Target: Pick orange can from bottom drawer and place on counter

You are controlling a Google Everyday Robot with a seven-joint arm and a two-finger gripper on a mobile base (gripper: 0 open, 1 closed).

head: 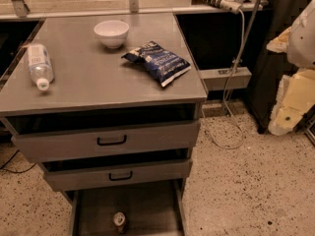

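orange can in open bottom drawer; gripper off to the right, well clear

nearest the camera, the bottom drawer (150, 205) is pulled out, its flat grey floor and thin side walls exposed; its front end runs out of view at the lower edge. the orange can (119, 222) stands upright on that floor, silver top facing up, a little left of the drawer's middle and apart from both side walls. nothing touches it.

above it, the middle drawer (147, 172) is pulled out slightly, grey front and black handle showing. the top drawer (147, 137) is likewise slightly out, with a dark gap under the counter edge.

the speckled floor (246, 191) lies to the right of the cabinet, with a thin cable (225, 132) looping across it.

the counter (98, 82) carries three items. a clear plastic bottle (38, 64) lies on its side near the left edge, cap toward the camera. a dark blue snack bag (158, 62) lies flat toward the right side. a white bowl (111, 33) sits upright further back, near the middle of the rear half. the three are apart from one another.

the gripper (290, 104) shows as pale cream parts at the right edge of the view, beside a white section of arm, about level with the counter and well apart from the cabinet. it holds nothing visible; whether it is spread or pressed together cannot be told.

furthest back, a power strip (216, 0) rests on a ledge behind the counter's right rear corner.
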